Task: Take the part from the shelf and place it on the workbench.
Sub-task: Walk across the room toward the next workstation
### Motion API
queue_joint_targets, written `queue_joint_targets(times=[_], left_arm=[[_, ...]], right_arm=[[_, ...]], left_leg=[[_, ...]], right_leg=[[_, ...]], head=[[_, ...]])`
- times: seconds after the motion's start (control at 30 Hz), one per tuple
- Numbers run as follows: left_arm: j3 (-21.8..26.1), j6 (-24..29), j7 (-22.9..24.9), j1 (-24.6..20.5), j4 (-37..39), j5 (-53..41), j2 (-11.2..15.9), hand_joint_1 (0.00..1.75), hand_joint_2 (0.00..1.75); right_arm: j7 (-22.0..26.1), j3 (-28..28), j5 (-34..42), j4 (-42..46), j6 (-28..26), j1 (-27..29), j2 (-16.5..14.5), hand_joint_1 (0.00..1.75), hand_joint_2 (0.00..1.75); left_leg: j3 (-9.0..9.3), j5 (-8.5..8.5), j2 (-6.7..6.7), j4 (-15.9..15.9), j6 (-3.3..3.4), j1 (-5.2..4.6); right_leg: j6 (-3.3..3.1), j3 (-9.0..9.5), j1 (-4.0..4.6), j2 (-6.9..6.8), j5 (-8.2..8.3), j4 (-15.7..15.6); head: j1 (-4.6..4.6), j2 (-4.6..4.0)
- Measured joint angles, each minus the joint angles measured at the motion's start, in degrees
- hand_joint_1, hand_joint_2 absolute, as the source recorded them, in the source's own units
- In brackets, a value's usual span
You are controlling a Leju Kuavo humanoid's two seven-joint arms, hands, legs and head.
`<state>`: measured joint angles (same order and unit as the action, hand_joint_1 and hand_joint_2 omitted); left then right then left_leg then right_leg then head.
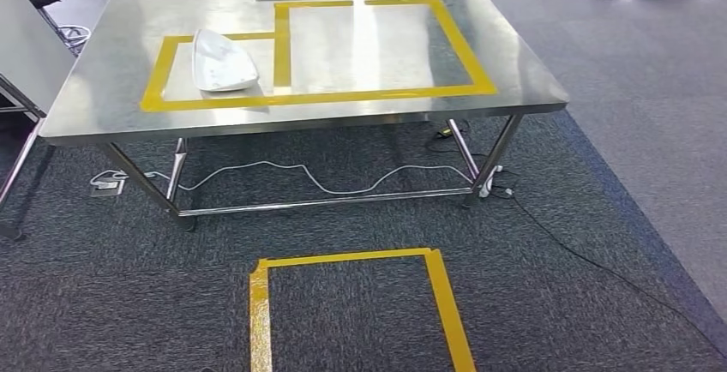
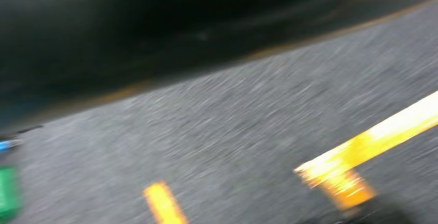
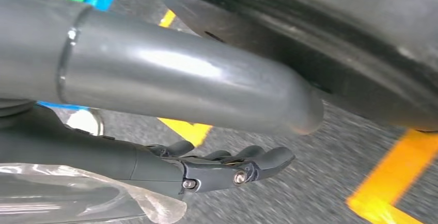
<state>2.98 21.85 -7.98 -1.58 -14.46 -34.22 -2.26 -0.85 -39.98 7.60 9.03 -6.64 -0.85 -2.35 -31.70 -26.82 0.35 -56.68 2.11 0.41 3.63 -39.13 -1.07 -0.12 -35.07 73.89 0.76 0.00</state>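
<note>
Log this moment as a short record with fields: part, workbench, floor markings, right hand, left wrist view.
part: white part lies on the workbench, inside the smaller, left-hand yellow tape rectangle
workbench: steel table with two adjoining yellow tape rectangles; cables run on the carpet beneath
floor markings: yellow tape outline on grey carpet in front of the table
right hand: right hand hangs above the carpet, fingers apart, holding nothing
left wrist view: blurred carpet with yellow tape

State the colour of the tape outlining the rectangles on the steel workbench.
Yellow tape on the steel workbench, clearest in the head view.
</note>
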Motion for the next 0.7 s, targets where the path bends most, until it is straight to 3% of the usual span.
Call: queue_joint_targets(times=[0.03, 0.07, 0.1, 0.17, 0.2, 0.23, 0.3, 0.33, 0.37, 0.43, 0.47, 0.5, 0.53, 0.6, 0.63, 0.7], left_arm=[[0.0, -0.6, 1.9, 0.0, 0.5, -0.1, -0.2, 0.00, 0.00], [0.0, -1.0, 3.8, 0.1, 0.9, -0.2, -0.4, 0.00, 0.00], [0.0, -1.4, 5.4, 0.2, 1.3, -0.2, -0.7, 0.00, 0.00], [0.1, -2.1, 6.9, 0.4, 1.6, -0.1, -1.2, 0.00, 0.00], [0.1, -2.3, 7.0, 0.4, 1.7, 0.0, -1.4, 0.00, 0.00], [0.2, -2.4, 7.0, 0.5, 1.8, 0.1, -1.6, 0.00, 0.00], [0.4, -2.5, 7.1, 0.6, 2.2, 0.1, -1.8, 0.00, 0.00], [0.4, -2.6, 7.1, 0.7, 2.4, 0.2, -1.9, 0.00, 0.00], [0.5, -2.6, 7.2, 0.8, 2.5, 0.3, -2.0, 0.00, 0.00], [0.8, -2.8, 7.2, 0.9, 2.6, 0.4, -2.2, 0.00, 0.00], [0.9, -2.8, 7.2, 1.0, 2.7, 0.4, -2.2, 0.00, 0.00], [0.9, -2.8, 7.1, 0.9, 2.7, 0.4, -2.3, 0.00, 0.00], [1.0, -2.8, 7.1, 0.9, 2.7, 0.4, -2.3, 0.00, 0.00], [1.0, -2.8, 7.1, 0.9, 2.7, 0.4, -2.3, 0.00, 0.00], [1.1, -2.6, 7.1, 0.9, 2.7, 0.4, -2.3, 0.00, 0.00], [1.2, -2.2, 7.1, 0.7, 2.7, 0.4, -2.6, 0.00, 0.00]], right_arm=[[-0.4, 0.0, -0.1, 0.0, -0.1, 0.0, 0.0, 0.00, 0.00], [-0.8, 0.0, -0.1, 0.0, -0.3, -0.1, 0.0, 0.00, 0.00], [-1.2, 0.0, -0.2, 0.0, -0.6, -0.2, 0.0, 0.00, 0.00], [-1.9, 0.0, -0.4, 0.1, -1.6, -0.5, -0.1, 0.00, 0.00], [-2.2, 0.0, -0.4, 0.1, -2.0, -0.6, -0.2, 0.00, 0.00], [-2.3, 0.0, -0.4, 0.1, -2.2, -0.7, -0.4, 0.00, 0.00], [-2.5, 0.0, -0.4, 0.1, -2.4, -0.8, -0.7, 0.00, 0.00], [-2.6, 0.0, -0.4, 0.1, -2.4, -0.8, -0.8, 0.00, 0.00], [-2.7, 0.0, -0.4, 0.1, -2.4, -0.8, -0.8, 0.00, 0.00], [-2.8, 0.0, -0.5, 0.1, -2.5, -0.6, -0.8, 0.00, 0.00], [-2.8, 0.0, -0.5, 0.1, -2.5, -0.6, -0.8, 0.00, 0.00], [-2.8, 0.0, -0.5, 0.1, -2.5, -0.6, -0.9, 0.00, 0.00], [-2.8, 0.0, -0.5, 0.1, -2.5, -0.6, -0.9, 0.00, 0.00], [-2.8, 0.0, -0.5, 0.1, -2.5, -0.7, -0.9, 0.00, 0.00], [-2.8, 0.0, -0.5, 0.1, -2.5, -0.7, -1.0, 0.00, 0.00], [-2.8, 0.0, -0.5, 0.1, -2.7, -0.7, -1.0, 0.00, 0.00]], left_leg=[[-1.08, 0.82, 0.03, -0.1, -0.06, -0.12], [-2.01, 1.61, 0.04, -0.1, -0.18, -0.20], [-2.78, 2.36, 0.02, -0.1, -0.36, -0.30], [-3.78, 3.80, -0.10, -0.3, -0.83, -0.51], [-4.06, 4.53, -0.13, -0.2, -1.09, -0.53], [-4.25, 5.29, -0.15, 0.0, -1.39, -0.49], [-4.64, 5.54, -0.21, 0.1, -2.10, -0.24], [-5.01, 4.05, -0.25, -0.8, -2.45, -0.14], [-5.58, 1.32, -0.29, -2.9, -2.75, -0.06], [-6.92, -5.29, -0.29, -10.2, -3.17, 0.01], [-7.31, -7.21, -0.29, -14.1, -3.32, 0.02], [-7.17, -7.47, -0.28, -16.9, -3.38, 0.02], [-6.31, -6.23, -0.28, -18.0, -3.39, 0.02], [-2.07, -2.75, -0.29, -14.5, -3.22, 0.03], [1.29, -2.52, -0.30, -10.2, -3.04, -0.03], [6.72, -4.58, -0.36, -2.0, -2.42, -0.20]], right_leg=[[-0.12, 1.43, 0.00, 0.01, 1.60, 0.1], [-0.34, 3.90, 0.01, 0.05, 3.38, -2.0], [-0.64, 7.42, 0.06, 0.14, 4.21, -6.0], [-1.24, 14.69, 0.25, 0.33, 3.24, -15.9], [-1.49, 16.73, 0.41, 0.41, 2.41, -19.2], [-1.73, 17.41, 0.57, 0.43, 2.16, -20.8], [-2.50, 16.26, 0.57, 0.23, 3.08, -20.9], [-3.02, 15.59, 0.52, 0.03, 3.75, -20.9], [-3.47, 14.74, 0.44, -0.20, 4.54, -20.9], [-3.96, 12.68, 0.58, -0.54, 6.13, -20.7], [-3.99, 11.54, 0.65, -0.68, 6.98, -20.4], [-3.97, 10.31, 0.70, -0.80, 7.78, -20.1], [-3.90, 9.01, 0.73, -0.89, 8.50, -19.5], [-3.59, 6.38, 0.72, -0.97, 9.69, -18.3], [-3.33, 5.22, 0.79, -0.96, 10.18, -17.6], [-2.73, 3.75, 0.90, -0.97, 11.18, -16.6]], head=[[0.01, 0.00], [0.01, 0.00], [0.02, 0.01], [0.02, 0.01], [-0.02, 0.01], [-0.04, 0.01], [-0.16, 0.01], [-0.30, 0.00], [-0.50, -0.01], [-0.84, -0.02], [-0.90, -0.02], [-0.90, -0.01], [-0.91, -0.01], [-0.92, 0.00], [-0.95, 0.00], [-0.91, 0.00]])
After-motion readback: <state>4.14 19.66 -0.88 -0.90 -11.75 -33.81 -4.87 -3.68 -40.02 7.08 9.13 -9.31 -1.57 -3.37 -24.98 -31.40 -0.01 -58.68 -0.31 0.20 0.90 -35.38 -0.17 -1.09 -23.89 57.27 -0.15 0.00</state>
